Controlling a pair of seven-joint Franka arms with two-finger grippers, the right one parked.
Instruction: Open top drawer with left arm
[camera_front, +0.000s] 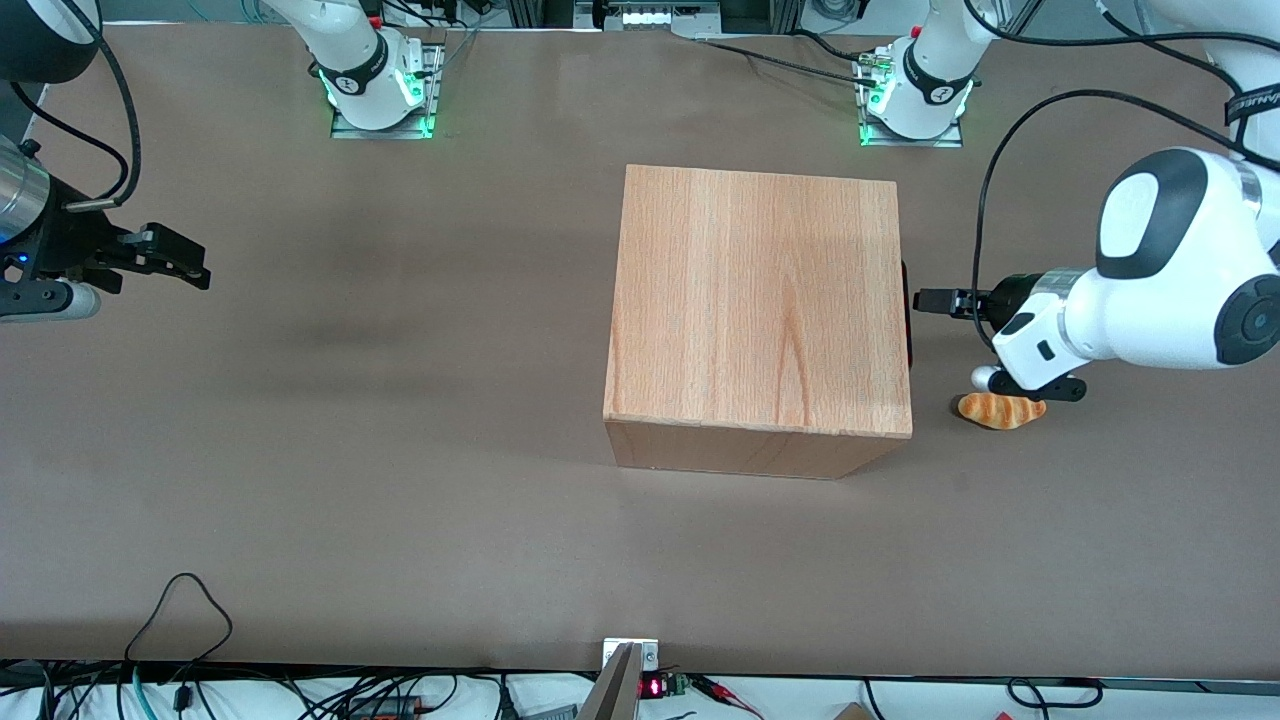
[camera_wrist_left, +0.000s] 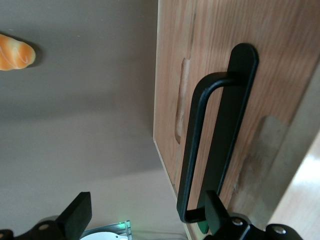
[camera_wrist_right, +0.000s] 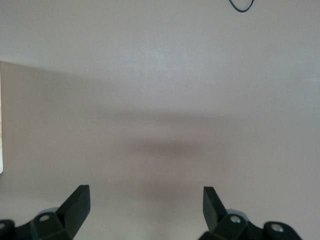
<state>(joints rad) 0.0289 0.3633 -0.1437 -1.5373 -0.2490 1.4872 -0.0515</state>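
One wooden box stood mid-desk. Its top drawer faced the working arm and appeared fully closed, so grasping and pulling remained. Its slim black bar handle stayed ungripped. Left arm's gripper hovered just beside it, fingers apart.

The front view looks steeply down from above the table's near edge, taking in the whole brown surface, the wooden box near its middle and both arm bases at the far edge. The left wrist view sits on the left arm, close to the box's drawer front, facing its black handle past the open gripper. The 2 views share the box, the gripper and a bread roll. The right wrist view faces bare tabletop at close range.
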